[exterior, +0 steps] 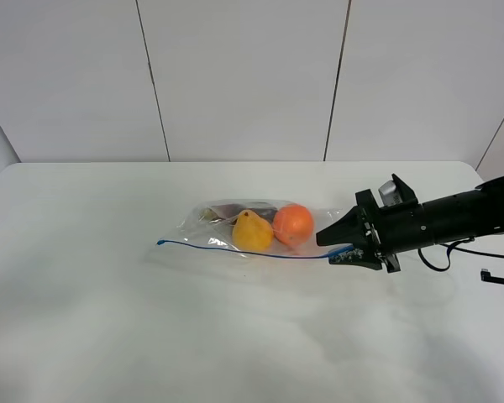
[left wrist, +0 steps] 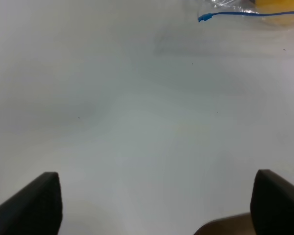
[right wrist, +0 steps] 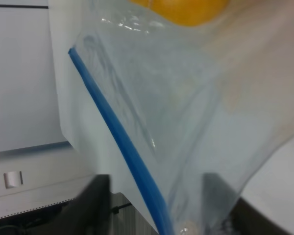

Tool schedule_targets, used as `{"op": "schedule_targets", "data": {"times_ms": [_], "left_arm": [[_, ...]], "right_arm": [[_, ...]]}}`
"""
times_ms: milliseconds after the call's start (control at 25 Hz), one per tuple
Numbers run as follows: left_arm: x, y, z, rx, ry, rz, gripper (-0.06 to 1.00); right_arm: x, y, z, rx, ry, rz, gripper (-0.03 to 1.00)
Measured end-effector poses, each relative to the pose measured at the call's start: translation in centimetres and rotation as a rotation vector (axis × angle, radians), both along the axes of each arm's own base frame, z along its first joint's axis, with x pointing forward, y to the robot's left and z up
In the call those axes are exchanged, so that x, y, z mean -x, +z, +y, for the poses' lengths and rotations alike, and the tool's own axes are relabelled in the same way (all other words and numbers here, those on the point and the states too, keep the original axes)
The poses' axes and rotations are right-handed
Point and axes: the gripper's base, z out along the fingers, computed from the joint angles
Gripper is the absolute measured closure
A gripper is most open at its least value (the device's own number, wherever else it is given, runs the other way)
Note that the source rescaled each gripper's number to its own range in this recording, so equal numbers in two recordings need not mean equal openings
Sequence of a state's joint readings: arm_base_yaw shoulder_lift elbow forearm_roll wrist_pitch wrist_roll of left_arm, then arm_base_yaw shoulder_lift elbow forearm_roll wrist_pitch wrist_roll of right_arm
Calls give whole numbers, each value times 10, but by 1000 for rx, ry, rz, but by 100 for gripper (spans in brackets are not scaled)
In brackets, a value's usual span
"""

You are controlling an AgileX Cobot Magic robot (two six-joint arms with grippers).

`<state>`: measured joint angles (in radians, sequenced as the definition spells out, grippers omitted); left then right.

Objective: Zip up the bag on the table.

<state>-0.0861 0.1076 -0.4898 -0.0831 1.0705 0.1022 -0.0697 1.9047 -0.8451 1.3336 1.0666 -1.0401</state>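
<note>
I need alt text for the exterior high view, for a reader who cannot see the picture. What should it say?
A clear plastic bag with a blue zipper strip lies on a white table, holding an orange fruit, a yellow fruit and something dark. The black right gripper reaches in from the right to the zipper's right end.

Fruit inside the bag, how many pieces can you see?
2: a yellow fruit left of an orange fruit, touching, inside the bag. A dark item behind them may hide more.

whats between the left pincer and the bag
Only bare table. In the left wrist view, white tabletop stretches from the left pincer to the bag, whose blue zipper strip ends at the far edge.
</note>
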Motion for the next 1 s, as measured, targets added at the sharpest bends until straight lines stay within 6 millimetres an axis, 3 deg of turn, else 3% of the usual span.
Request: {"op": "schedule_targets", "data": {"times_ms": [80,160,520,760,1000], "left_arm": [[0,0,0,0,0,0,8],[0,0,0,0,0,0,8],[0,0,0,0,0,0,8],[0,0,0,0,0,0,8],[0,0,0,0,0,0,8]], "right_arm": [[0,0,0,0,-1,1,6],[0,0,0,-1,-2,3,3],[-6,5,-8,76,30,0,2],[-12,36,-30,395,-19,-105,2],[-4,66,-57,743,-117,-187,2]]}}
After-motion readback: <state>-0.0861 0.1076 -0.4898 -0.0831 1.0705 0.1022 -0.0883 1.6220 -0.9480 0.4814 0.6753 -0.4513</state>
